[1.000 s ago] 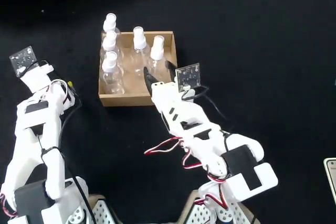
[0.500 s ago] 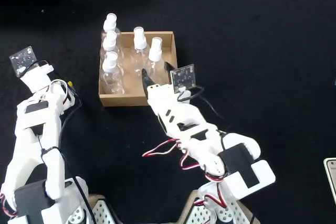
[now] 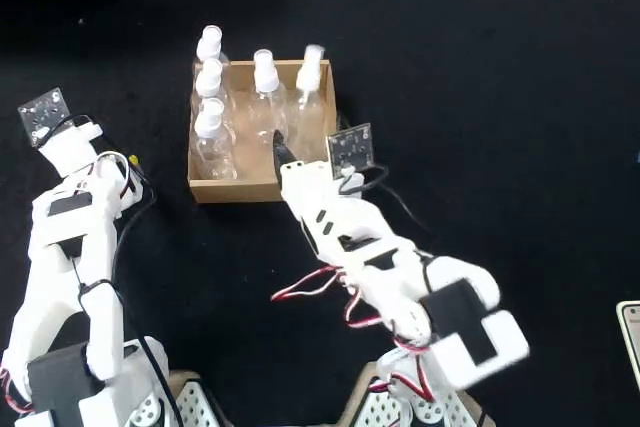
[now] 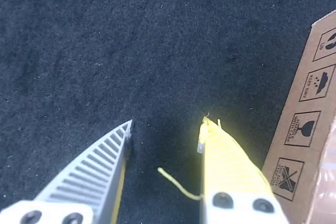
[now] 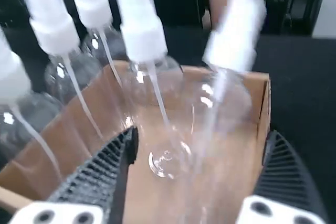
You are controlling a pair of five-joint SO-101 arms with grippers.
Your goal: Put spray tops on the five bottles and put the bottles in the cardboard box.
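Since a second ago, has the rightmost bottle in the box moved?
Yes. The rightmost bottle has shifted toward the far right corner of the cardboard box.

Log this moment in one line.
five clear plastic bottles with white spray tops: in brown cardboard box | right end effector: open, at box's near wall | left end effector: open, over black table
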